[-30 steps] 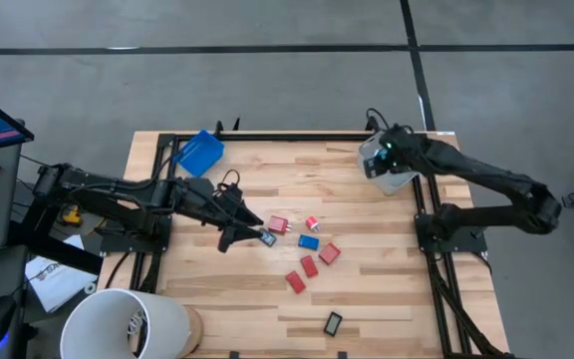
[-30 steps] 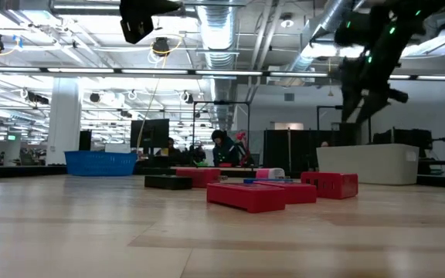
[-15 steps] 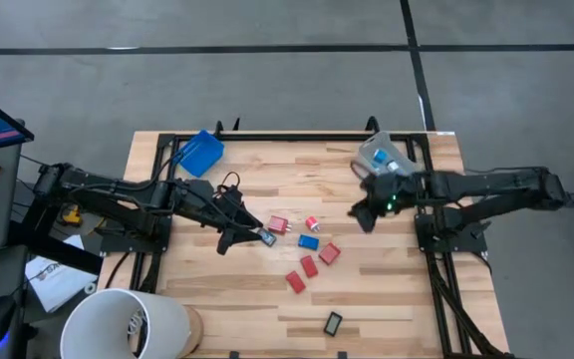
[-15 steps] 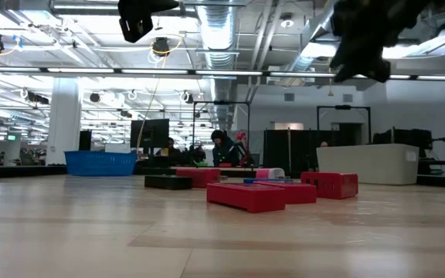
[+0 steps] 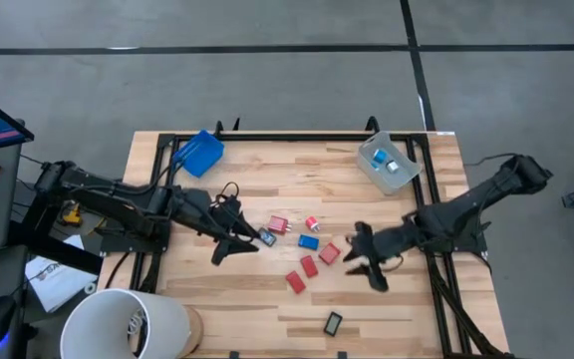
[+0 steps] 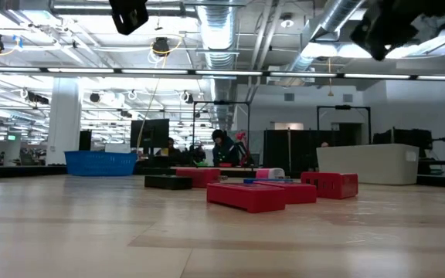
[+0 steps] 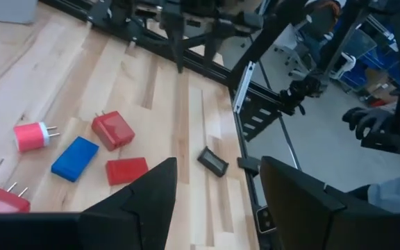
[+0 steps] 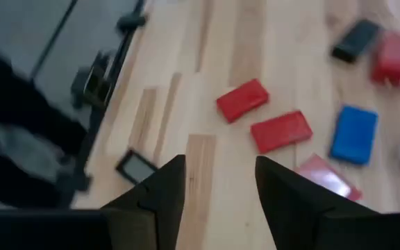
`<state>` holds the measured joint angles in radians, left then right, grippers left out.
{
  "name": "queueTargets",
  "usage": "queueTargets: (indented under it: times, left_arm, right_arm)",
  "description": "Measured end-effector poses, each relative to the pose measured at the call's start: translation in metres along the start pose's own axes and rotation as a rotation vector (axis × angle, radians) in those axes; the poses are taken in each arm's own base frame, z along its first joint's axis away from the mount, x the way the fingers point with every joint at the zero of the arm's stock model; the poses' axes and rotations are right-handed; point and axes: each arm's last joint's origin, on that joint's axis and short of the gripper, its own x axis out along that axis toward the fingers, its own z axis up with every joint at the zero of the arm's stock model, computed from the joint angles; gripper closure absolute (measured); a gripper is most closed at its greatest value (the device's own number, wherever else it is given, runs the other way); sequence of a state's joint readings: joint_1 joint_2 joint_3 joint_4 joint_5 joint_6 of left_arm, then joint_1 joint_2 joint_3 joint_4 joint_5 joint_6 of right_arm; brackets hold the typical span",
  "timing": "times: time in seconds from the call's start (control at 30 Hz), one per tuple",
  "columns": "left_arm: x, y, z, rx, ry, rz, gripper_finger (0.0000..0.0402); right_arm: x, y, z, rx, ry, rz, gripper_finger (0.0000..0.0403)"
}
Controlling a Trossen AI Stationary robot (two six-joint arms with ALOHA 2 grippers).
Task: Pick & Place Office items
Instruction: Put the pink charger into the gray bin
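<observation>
Right end effector (image 5: 365, 261) spread, empty above red blocks (image 5: 310, 266); should centre on one, then descend squarely.

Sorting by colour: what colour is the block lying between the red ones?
Blue block, clearest in the left wrist view.

Red blocks (image 6: 255, 195) lie mid-table, a blue tray (image 6: 100, 163) far behind.
</observation>
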<state>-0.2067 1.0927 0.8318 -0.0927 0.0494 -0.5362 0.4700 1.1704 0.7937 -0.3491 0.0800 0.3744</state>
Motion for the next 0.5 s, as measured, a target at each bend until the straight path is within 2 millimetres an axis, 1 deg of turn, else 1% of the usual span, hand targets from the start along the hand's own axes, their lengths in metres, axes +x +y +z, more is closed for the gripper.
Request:
queueTargets:
  times: [0.07, 0.13, 0.23, 0.3, 0.43, 0.5]
  left_arm:
    - [0.000, 0.000, 0.000, 0.000, 0.000, 0.000, 0.0198]
    - [0.000, 0.000, 0.000, -0.003, 0.000, 0.001, 0.0198]
    - [0.000, 0.000, 0.000, -0.005, -0.002, 0.005, 0.0198]
    - [0.000, 0.000, 0.000, -0.019, -0.002, 0.005, 0.0198]
    - [0.000, -0.001, -0.001, -0.027, 0.000, 0.002, 0.0198]
    - [0.000, -0.001, -0.001, -0.028, 0.000, 0.001, 0.0198]
  right_arm:
    - [0.006, 0.003, -0.002, -0.095, 0.012, -0.017, 0.0230]
    - [0.013, 0.002, -0.004, -0.137, 0.025, -0.069, 0.0223]
    - [0.023, -0.008, -0.004, -0.095, 0.047, -0.138, 0.0210]
    - [0.030, -0.017, -0.005, -0.051, 0.084, -0.134, 0.0194]
    - [0.041, -0.031, -0.005, -0.011, 0.139, -0.124, 0.0148]
    - [0.044, -0.036, -0.005, -0.023, 0.146, -0.133, 0.0124]
